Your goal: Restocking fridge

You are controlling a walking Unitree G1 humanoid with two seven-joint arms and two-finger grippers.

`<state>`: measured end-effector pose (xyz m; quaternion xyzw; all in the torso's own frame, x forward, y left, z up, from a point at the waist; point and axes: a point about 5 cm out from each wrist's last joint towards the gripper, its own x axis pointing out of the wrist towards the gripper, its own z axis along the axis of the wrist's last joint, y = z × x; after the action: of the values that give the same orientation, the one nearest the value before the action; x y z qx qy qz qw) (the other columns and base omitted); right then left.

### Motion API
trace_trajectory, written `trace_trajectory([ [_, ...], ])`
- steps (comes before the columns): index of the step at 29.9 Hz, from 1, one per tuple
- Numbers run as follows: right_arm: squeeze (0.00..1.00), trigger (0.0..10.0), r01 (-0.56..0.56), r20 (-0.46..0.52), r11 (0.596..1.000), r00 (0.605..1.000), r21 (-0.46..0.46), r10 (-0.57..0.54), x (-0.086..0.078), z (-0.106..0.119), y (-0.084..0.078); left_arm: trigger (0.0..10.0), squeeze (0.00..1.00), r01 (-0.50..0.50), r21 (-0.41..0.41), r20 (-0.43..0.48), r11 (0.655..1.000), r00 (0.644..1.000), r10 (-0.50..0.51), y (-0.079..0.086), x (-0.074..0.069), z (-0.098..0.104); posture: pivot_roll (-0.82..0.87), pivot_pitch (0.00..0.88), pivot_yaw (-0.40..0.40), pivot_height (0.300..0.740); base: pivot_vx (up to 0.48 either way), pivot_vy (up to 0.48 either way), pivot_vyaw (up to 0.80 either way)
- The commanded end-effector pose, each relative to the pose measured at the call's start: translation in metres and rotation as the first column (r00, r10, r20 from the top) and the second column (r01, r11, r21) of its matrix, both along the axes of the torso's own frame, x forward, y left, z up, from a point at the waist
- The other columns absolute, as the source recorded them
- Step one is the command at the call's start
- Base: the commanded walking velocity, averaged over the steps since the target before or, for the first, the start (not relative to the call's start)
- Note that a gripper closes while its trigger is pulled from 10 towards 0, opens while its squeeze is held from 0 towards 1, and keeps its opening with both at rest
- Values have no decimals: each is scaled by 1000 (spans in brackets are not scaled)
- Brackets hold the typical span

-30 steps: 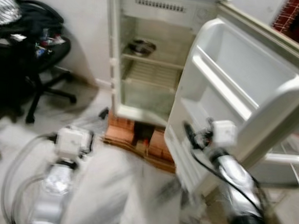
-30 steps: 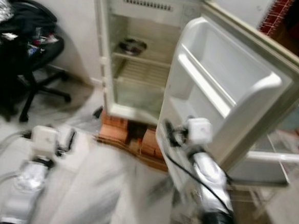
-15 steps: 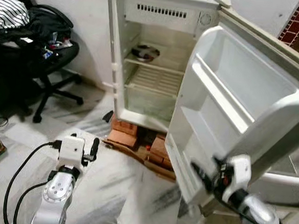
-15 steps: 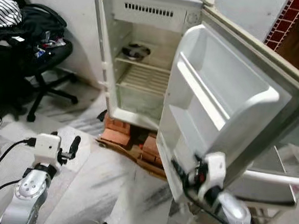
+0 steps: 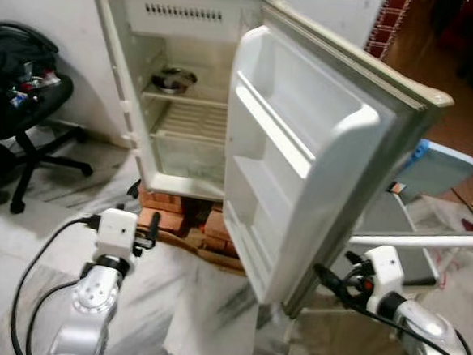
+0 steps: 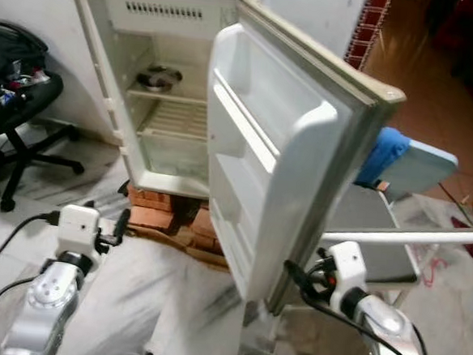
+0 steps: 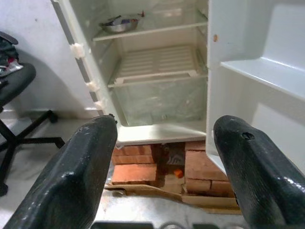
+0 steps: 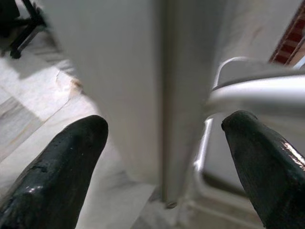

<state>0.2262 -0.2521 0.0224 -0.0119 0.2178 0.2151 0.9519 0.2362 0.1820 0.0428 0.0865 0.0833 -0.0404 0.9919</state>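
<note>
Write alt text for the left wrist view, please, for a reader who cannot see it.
Two open black fingers frame an open fridge that stands on bricks. A metal bowl sits on its upper shelf; the lower shelf is bare. The door's inner shelves show beside it, and an office chair stands by the wall.

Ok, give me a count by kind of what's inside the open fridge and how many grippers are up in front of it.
Metal bowl on the top shelf: 1
Wire shelf: 1
Door shelves: 3
Grippers, left gripper and right gripper: 2
Total: 7
</note>
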Motion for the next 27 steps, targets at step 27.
trace_trajectory([
  [27,0,10000,51,485,958,854,283,-189,112,156,65,10000,0,-123,22,-68,992,990,124,23,-26,-11,144,0,-1,740,0,-36,0],
])
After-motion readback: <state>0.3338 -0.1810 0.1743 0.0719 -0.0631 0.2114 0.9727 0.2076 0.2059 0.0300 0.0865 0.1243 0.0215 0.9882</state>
